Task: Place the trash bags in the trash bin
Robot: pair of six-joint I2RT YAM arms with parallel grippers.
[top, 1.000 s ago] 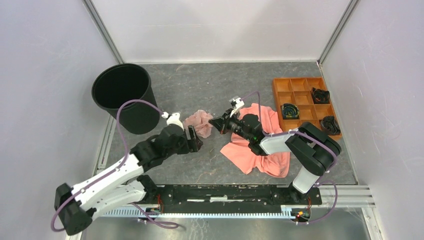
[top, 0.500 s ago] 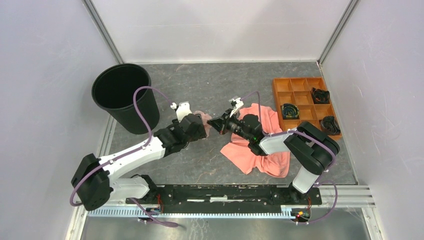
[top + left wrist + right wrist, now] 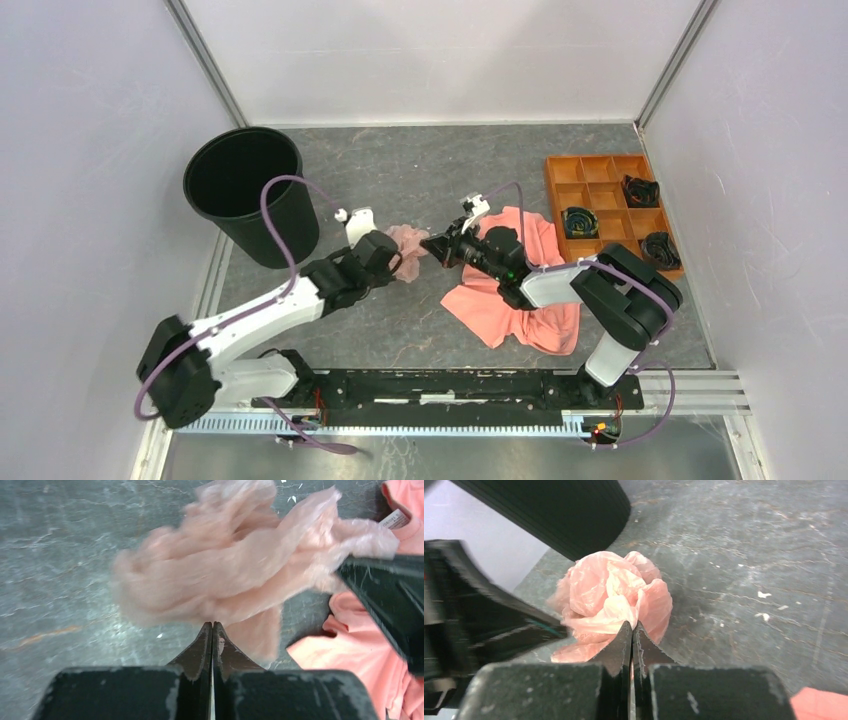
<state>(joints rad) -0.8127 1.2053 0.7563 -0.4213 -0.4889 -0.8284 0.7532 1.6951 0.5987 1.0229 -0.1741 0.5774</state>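
- The trash bag (image 3: 220, 575) hangs crumpled in a loose, puffy wad above the grey table (image 3: 400, 170), between the two grippers; it is just beside the trash bin (image 3: 285, 235) but wholly outside it, and its right edge is close to the coral cloth (image 3: 510, 300).
- The left gripper (image 3: 212, 626) has its jaws pressed flat together with no gap showing; the tips meet right at the near lower fold of the wad and seem to nip a little film there, though the blurred plastic hides how much is caught.
- The right gripper (image 3: 632, 625) is likewise fully closed; from its own wrist view a twist of pink film runs straight into the tips, and from the left wrist view a corner of the bag is drawn out taut towards it, so it reads as a thin pinch on the bag's right side.
- Handling, as a judgement: the bag is nearly weightless, limp and slick; it keeps no shape, springs open when released, and a thin pinch could slide off or tear the film; a bunched fold or a loop handle would hold better than a single layer, but no handle can be made out in the wad.
- The bin stands upright with its mouth open, on the left arm's side; the bag looks bulkier opened out than the mouth, so it probably needs to go in gathered, and trailing film may snag on the rim.
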